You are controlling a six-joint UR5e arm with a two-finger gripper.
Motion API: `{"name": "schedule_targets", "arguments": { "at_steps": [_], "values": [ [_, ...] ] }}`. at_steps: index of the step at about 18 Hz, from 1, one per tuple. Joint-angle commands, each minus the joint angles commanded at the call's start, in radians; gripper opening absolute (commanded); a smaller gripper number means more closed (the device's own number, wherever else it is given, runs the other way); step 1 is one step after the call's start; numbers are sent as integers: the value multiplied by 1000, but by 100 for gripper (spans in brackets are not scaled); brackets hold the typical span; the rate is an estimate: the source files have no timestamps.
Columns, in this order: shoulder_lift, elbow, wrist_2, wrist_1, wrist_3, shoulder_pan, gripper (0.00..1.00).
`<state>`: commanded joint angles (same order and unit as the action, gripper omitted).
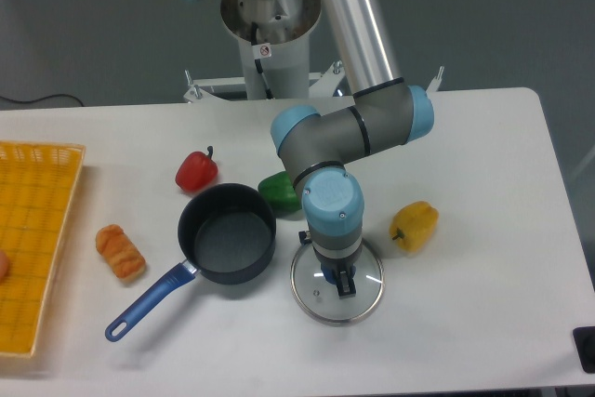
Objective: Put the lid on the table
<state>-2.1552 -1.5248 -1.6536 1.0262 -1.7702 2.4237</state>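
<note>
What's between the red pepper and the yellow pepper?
In the camera view, the green pepper and the robot's arm sit between the red pepper and yellow pepper.

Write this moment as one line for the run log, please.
lid: flat on table, right of saucepan | gripper: over lid centre, knob hidden, jaw state unclear | saucepan: uncovered

Clear glass lid [365, 287], shiny metal rim; smooth matt white table [483, 183].

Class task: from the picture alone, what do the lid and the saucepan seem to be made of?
The lid: apparently clear glass, since the table shows through it, with a thin shiny metal-looking rim. The saucepan: probably coated metal, dark and matte inside; its glossy blue handle looks like plastic.
</note>
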Motion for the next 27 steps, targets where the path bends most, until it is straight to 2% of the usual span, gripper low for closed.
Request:
{"name": "schedule_targets", "arguments": {
  "at_steps": [12,15,19,21,27],
  "values": [
    [-2,-5,0,0,0,0,70],
    [-3,-5,0,-2,0,0,81],
    [-3,-6,-2,-11,0,-2,85],
    [-3,-8,-2,-14,0,-3,97],
    [31,12,9,-20,61,-20,100]
  ]
}}
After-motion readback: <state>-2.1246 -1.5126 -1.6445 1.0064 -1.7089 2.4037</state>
